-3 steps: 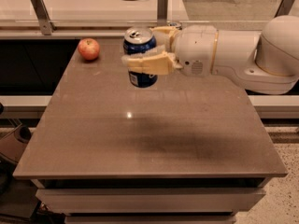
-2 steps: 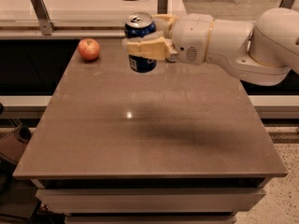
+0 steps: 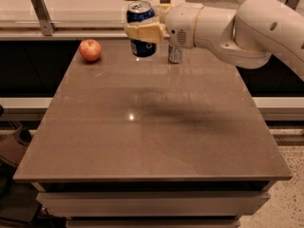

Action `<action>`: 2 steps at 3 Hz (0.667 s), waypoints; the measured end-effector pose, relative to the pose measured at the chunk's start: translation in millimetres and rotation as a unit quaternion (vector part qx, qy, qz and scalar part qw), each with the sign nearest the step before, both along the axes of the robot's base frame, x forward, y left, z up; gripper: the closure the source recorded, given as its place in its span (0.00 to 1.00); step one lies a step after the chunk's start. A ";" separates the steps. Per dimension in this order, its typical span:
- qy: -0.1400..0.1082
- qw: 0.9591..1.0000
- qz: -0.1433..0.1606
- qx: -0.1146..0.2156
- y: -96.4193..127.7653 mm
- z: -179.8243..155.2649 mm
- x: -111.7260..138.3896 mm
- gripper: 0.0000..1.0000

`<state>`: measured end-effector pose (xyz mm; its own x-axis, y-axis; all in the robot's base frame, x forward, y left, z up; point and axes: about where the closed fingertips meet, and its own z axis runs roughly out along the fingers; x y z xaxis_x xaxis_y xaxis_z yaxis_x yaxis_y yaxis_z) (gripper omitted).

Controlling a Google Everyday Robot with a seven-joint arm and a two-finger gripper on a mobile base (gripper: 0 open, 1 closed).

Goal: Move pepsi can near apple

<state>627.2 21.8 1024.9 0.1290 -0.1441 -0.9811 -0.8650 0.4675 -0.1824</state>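
Your gripper (image 3: 142, 31) hangs over the far side of the table (image 3: 142, 146), at about 12 o'clock on its top. Its fingers are clamped across the pepsi can (image 3: 140, 14), held upright and clear of the surface. The apple (image 3: 90, 50) rests on the table at roughly 8 o'clock from the can, near it but apart. A slim silver can (image 3: 175, 54) stands at 4 o'clock, partly hidden behind your arm (image 3: 266, 27).

apple (image 3: 90, 50) on counter (image 3: 156, 141) near far-left corner | pepsi can (image 3: 139, 14) clasped in gripper (image 3: 141, 32), raised above far edge, right of apple | slim can (image 3: 175, 55) on counter at far edge, just right of pepsi can
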 end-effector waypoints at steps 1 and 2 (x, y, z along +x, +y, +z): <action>0.000 1.000 0.003 0.000 4.5 0.8 -0.1 1.00; 0.014 1.000 -0.003 0.001 8.9 -2.8 10.0 1.00</action>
<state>637.1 30.7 1022.1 0.1015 -0.1420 -0.9846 -0.8668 0.4731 -0.1576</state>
